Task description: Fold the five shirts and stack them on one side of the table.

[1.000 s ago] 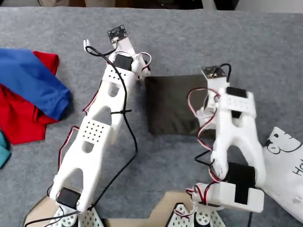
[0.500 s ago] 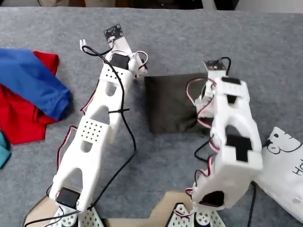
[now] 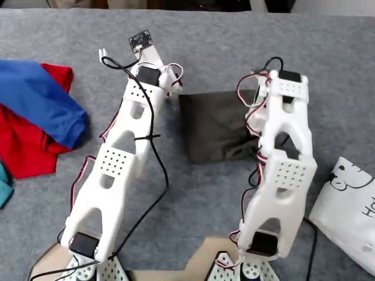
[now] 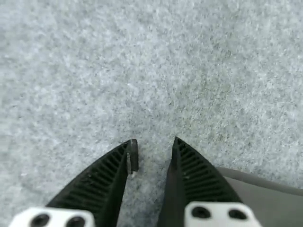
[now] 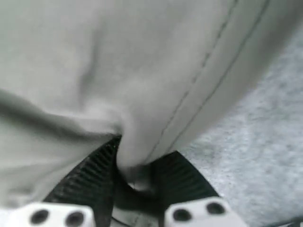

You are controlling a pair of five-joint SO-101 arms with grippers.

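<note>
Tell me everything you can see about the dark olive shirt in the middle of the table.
The dark olive shirt is soft, knit-looking cloth folded into a rough rectangle. It lies flat on the grey table cover between the two arms. A stitched seam runs along its edge. The right gripper is shut on a pinched-up fold at its right side, bunching the fabric there. The left gripper sits open just off its far left corner, over the cover, not gripping it.
</note>
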